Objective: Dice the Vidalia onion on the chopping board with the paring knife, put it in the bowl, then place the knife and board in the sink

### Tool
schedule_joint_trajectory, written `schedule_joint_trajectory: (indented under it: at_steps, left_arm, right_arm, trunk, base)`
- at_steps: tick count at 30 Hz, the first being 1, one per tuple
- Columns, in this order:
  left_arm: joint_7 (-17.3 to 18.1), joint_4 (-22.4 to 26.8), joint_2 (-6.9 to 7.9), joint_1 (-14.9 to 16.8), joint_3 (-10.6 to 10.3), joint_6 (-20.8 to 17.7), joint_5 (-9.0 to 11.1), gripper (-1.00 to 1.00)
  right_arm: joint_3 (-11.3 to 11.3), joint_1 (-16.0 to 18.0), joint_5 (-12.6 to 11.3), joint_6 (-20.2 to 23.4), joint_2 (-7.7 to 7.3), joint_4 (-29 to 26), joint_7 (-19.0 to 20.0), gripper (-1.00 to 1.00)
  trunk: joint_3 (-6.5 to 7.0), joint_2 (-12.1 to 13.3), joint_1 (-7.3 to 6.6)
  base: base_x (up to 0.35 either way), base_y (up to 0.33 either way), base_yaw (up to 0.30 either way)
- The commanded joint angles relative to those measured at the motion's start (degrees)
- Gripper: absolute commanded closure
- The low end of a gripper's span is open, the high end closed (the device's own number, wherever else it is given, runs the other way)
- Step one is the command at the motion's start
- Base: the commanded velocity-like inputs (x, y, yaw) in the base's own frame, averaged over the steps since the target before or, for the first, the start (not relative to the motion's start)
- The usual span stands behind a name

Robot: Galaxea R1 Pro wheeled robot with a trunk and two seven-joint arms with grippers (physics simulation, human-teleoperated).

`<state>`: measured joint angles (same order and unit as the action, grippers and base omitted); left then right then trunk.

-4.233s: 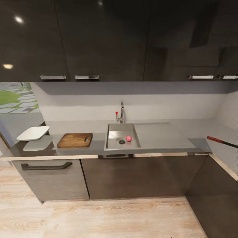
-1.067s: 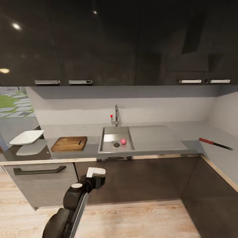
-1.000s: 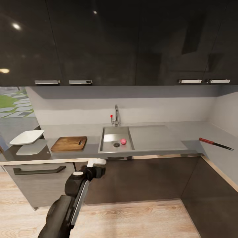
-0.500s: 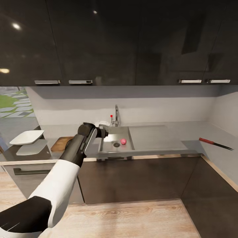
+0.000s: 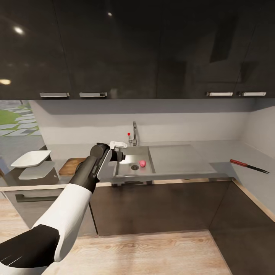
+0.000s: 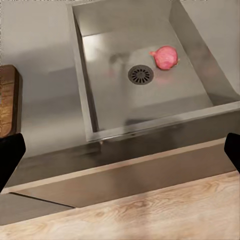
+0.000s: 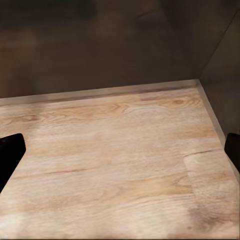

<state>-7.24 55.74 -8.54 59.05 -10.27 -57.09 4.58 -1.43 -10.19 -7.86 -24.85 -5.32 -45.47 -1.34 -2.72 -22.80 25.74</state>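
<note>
The pinkish Vidalia onion (image 5: 142, 163) (image 6: 165, 57) lies in the grey sink (image 5: 131, 152) (image 6: 120, 40) beside the round drain (image 6: 140, 75). My left gripper (image 5: 117, 145) (image 6: 121, 152) hovers over the sink's left rim, open and empty, a short way from the onion. My forearm hides part of the brown chopping board (image 5: 70, 165) (image 6: 6, 100) left of the sink. At the far left stands the white bowl (image 5: 30, 158). The red-handled paring knife (image 5: 247, 165) lies on the countertop (image 5: 183, 158) at the far right. My right gripper (image 7: 121, 150) hangs open over the wooden floor (image 7: 120, 165).
A chrome tap (image 5: 135, 135) with a red knob (image 5: 128, 134) rises behind the sink. Dark wall cabinets (image 5: 137, 49) hang above the counter. Below it are dark cabinet fronts (image 5: 160, 206) and a drawer handle (image 5: 26, 198). The counter turns a corner at the right.
My left arm has risen from below the counter edge to above the sink's left rim. Over the last half second it has barely moved. Onion, board and knife have not moved.
</note>
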Motion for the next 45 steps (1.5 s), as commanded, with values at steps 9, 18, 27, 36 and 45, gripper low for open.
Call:
schedule_joint_trajectory:
  at_steps: [9,18,27,36,45]
  left_arm:
    - [-0.64,-2.03,0.02,0.05,-0.01,-0.18,0.60,-1.00]
    - [-0.50,-5.40,-0.01,0.02,0.04,0.03,0.61,-1.00]
    - [-0.49,-10.86,0.02,0.03,0.16,4.37,0.54,-1.00]
    - [-0.50,-12.75,0.02,0.05,0.32,5.33,0.52,-1.00]
    - [-0.45,-18.69,-0.05,0.03,0.31,9.76,1.58,-1.00]
  right_arm:
    - [-0.15,0.00,-0.55,-0.03,0.04,0.65,-0.19,-1.00]
    - [-0.15,0.00,-0.74,-0.03,0.04,0.65,-0.24,-1.00]
    - [-0.15,0.00,-0.75,-0.03,0.04,0.65,-0.25,-1.00]
    - [-0.16,0.00,-0.75,-0.03,0.05,0.65,-0.25,-1.00]
    - [-0.16,0.00,-0.75,-0.03,0.05,0.65,-0.25,-1.00]
  trunk:
    - [-0.12,-0.12,0.04]
    - [-0.12,-0.12,0.04]
    - [-0.12,-0.12,0.04]
    - [-0.12,-0.12,0.04]
    - [-0.12,-0.12,0.04]
  base:
    - [0.178,-0.180,0.000]
    - [0.249,-0.216,0.000]
    - [0.302,-0.085,0.000]
    - [0.315,-0.004,0.000]
    - [0.218,-0.048,0.000]
